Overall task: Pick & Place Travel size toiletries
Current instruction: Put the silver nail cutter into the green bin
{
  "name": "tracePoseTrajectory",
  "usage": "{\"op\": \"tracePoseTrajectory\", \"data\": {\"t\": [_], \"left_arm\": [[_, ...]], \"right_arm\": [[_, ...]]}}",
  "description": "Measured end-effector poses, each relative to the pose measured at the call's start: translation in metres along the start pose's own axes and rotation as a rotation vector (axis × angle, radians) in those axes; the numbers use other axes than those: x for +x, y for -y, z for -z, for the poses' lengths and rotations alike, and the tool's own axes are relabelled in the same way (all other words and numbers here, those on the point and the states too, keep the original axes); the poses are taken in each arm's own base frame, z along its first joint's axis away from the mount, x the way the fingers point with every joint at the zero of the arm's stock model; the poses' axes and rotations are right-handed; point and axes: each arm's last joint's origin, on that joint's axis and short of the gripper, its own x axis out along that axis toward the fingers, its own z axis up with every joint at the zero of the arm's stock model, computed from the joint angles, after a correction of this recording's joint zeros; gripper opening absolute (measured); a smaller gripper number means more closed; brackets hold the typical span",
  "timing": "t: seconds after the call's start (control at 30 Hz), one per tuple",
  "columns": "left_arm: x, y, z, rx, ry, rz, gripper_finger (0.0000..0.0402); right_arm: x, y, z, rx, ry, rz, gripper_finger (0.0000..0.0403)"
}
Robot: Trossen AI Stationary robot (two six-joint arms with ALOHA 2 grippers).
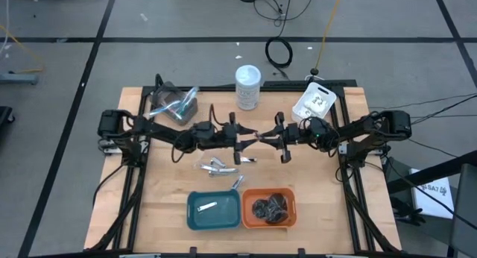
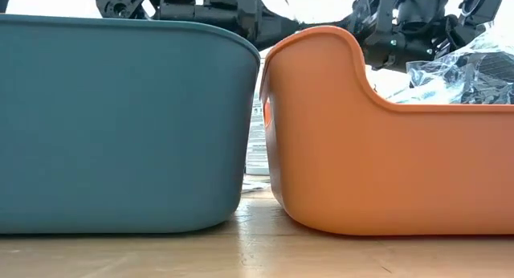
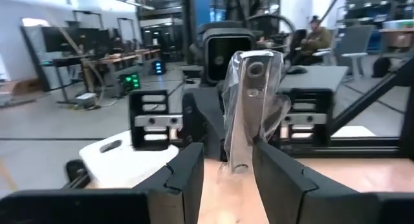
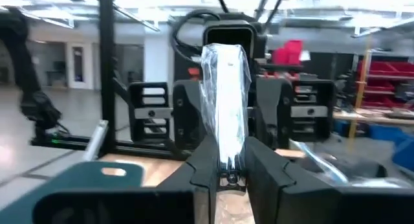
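A slim silver nail clipper in clear crinkled wrapping (image 1: 257, 136) is hanging in the air above the middle of the wooden table (image 1: 320, 206), and only the right gripper is holding it. The left gripper (image 3: 226, 167) has its two dark fingers part open near one end of the wrapped nail clipper. The right gripper (image 4: 228, 164) is pinching the other end, with its fingers almost together.

More silver wrapped nail clippers are lying loose on the table just below the grippers. One similar piece is lying inside the teal plastic tray (image 1: 195, 218) near the front edge. Beside it, the orange plastic tray (image 1: 291, 213) is carrying dark round bundles in clear wrap (image 1: 269, 207). A tall white-lidded jar (image 1: 248, 86) is standing near the back edge.
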Motion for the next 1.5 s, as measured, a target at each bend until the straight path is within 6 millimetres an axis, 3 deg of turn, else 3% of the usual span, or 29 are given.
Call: {"op": "tracePoseTrajectory", "data": {"t": [0.5, 0.83, 1.03, 1.23, 1.5], "left_arm": [[0.005, 0.004, -0.006, -0.063, 0.024, 0.047, 0.0142], [0.004, 0.005, -0.015, -0.080, 0.078, 0.092, 0.0286], [0.004, 0.006, -0.016, -0.074, 0.095, 0.100, 0.0337], [0.004, 0.005, -0.015, -0.081, 0.087, 0.077, 0.0345], [0.004, 0.008, -0.012, -0.089, 0.060, 0.062, 0.0316]], "right_arm": [[-0.004, -0.002, 0.001, 0.010, 0.011, -0.038, 0.0041], [-0.005, -0.002, 0.006, 0.025, -0.030, -0.036, 0.0041], [-0.005, -0.001, 0.004, 0.020, -0.013, -0.035, 0.0041], [-0.005, -0.001, 0.000, 0.016, 0.019, -0.038, 0.0041], [-0.005, -0.001, 0.001, 0.017, 0.017, -0.037, 0.0041]]}}
